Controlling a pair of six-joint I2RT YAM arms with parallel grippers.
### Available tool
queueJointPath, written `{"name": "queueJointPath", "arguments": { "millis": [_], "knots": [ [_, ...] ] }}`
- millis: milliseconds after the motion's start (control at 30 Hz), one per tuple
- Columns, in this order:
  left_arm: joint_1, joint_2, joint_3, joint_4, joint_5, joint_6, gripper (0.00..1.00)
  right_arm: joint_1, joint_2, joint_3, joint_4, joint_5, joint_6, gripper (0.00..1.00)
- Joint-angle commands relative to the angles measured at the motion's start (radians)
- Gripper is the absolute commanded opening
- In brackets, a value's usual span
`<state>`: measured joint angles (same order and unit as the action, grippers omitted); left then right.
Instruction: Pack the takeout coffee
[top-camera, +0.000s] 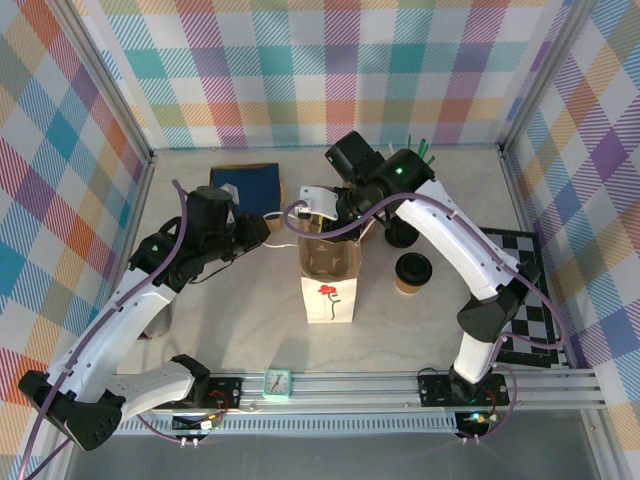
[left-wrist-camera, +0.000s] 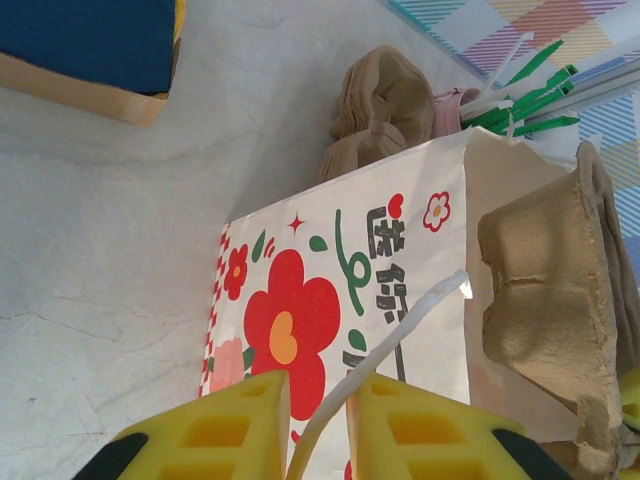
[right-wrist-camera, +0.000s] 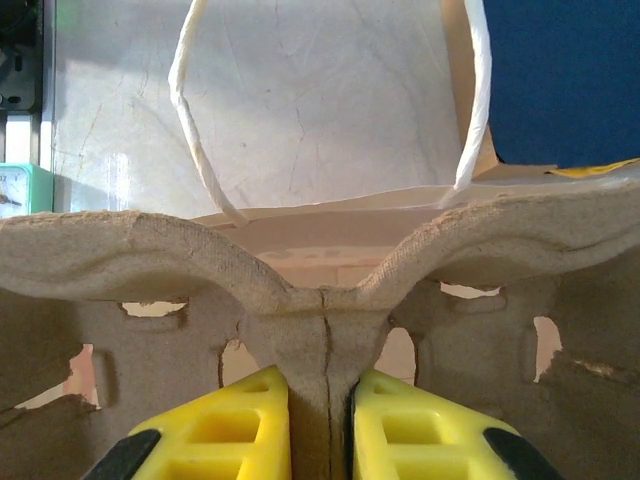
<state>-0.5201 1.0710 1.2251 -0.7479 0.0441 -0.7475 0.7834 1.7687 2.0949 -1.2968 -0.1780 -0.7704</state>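
At the table's centre, I had the left gripper (left-wrist-camera: 318, 425) pinching the white handle (left-wrist-camera: 405, 330) of the paper bag (top-camera: 328, 297), probably to steady its mouth. The right gripper (right-wrist-camera: 320, 425) clamped the pulp carrier (right-wrist-camera: 320, 305) above it. The takeout coffee (top-camera: 412, 270) stood beside the bag, unpacked.

White arms (top-camera: 112, 328), blk joints (top-camera: 210, 215), purple cables (top-camera: 179, 225), yellow tool fingers (left-wrist-camera: 225, 435), green LED (top-camera: 399, 171)

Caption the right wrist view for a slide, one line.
Right gripper, fingers shut on the centre ridge of a pulp cup carrier; white bag handles loop beyond.
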Motion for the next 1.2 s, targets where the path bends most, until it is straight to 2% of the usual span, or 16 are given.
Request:
{"name": "queueJointPath", "arguments": {
  "millis": [0,300,833,1167],
  "knots": [
    [0.011,-0.017,-0.013,0.030,0.010,-0.010,0.22,-0.020,-0.030,0.041,0.028,-0.052,0.017,0.19],
    [0.011,-0.022,-0.019,0.038,0.011,-0.015,0.22,-0.029,-0.037,-0.008,0.057,0.000,0.015,0.18],
    [0.011,-0.016,-0.019,0.044,0.003,-0.019,0.22,-0.011,-0.099,-0.161,0.089,-0.004,0.013,0.17],
    [0.011,-0.008,-0.018,0.044,0.003,-0.018,0.22,0.038,-0.102,-0.190,0.085,0.097,-0.009,0.16]
  ]
}}
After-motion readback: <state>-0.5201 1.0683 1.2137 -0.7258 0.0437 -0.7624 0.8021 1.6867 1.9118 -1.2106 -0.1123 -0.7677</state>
